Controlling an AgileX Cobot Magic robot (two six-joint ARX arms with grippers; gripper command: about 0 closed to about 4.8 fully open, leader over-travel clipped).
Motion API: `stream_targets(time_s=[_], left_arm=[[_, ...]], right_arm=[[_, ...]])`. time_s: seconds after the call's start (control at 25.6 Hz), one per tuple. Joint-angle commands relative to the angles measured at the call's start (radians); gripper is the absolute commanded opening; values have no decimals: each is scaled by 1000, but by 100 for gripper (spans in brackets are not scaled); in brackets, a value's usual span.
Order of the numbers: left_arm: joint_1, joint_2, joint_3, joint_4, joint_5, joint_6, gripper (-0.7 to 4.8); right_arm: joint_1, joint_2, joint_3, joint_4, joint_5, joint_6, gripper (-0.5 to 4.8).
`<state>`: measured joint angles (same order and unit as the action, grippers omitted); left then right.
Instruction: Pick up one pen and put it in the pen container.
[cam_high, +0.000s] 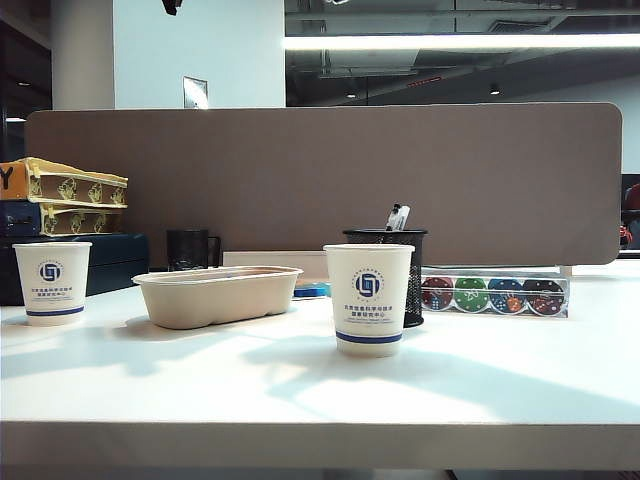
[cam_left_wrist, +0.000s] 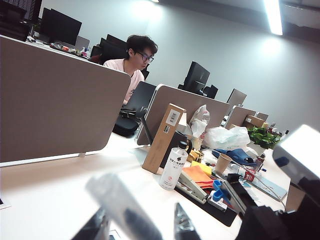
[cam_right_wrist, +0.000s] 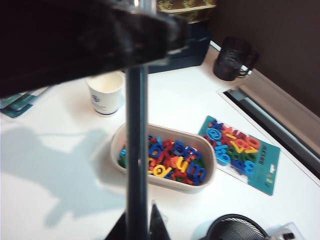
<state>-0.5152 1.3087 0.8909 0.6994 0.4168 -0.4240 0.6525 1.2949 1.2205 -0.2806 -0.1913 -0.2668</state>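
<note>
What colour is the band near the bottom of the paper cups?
Dark blue, clearest in the exterior view on the front paper cup.

Two white paper cups (cam_high: 368, 296) (cam_high: 52, 281); one beige oval tray (cam_high: 217, 294); one black mesh pen container (cam_high: 398, 243); one black mug (cam_high: 189, 249); one letter card (cam_right_wrist: 241, 151).

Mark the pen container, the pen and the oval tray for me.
pen container (cam_high: 412, 262): exterior view, mesh wall right of the cup.
pen (cam_right_wrist: 137, 150): right wrist view, barrel held in the right gripper (cam_right_wrist: 138, 220).
oval tray (cam_high: 215, 300): exterior view, front wall.
</note>
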Motion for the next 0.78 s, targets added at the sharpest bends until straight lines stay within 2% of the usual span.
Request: stream_targets(time_s=[0.04, 0.08, 0.12, 0.27, 0.31, 0.43, 0.51, 0.62, 0.66, 0.7, 0.74, 0.78], left_arm=[[-2, -3, 6, 17, 7, -3, 140], [-2, -3, 6, 18, 7, -3, 92], [-2, -3, 6, 22, 7, -3, 71], [-2, -3, 6, 44, 8, -3, 38], [-2, -3, 6, 43, 10, -3, 16], [-2, -3, 6, 43, 10, -3, 15], [-2, -3, 6, 43, 10, -3, -7], [-2, -3, 6, 43, 10, -3, -6], [-2, -3, 6, 42, 6, -3, -6], [-2, -3, 6, 42, 6, -3, -6], [-2, -3, 6, 42, 6, -3, -6], [-2, -3, 6, 42, 5, -3, -6]], right_arm=[[4, -4, 7, 16, -10, 6, 22], [4, -4, 7, 16, -10, 6, 21], [4, -4, 7, 16, -10, 6, 21], [4, -4, 7, 15, -9, 6, 21], [4, -4, 7, 15, -10, 6, 22], [4, -4, 7, 16, -10, 5, 34], [3, -4, 7, 16, -9, 5, 85], [2, -4, 7, 16, 6, 5, 165], [1, -4, 7, 16, 17, 5, 224], [2, -4, 7, 16, 16, 5, 258], [2, -4, 7, 16, 17, 5, 284], [1, -4, 7, 16, 17, 5, 284]])
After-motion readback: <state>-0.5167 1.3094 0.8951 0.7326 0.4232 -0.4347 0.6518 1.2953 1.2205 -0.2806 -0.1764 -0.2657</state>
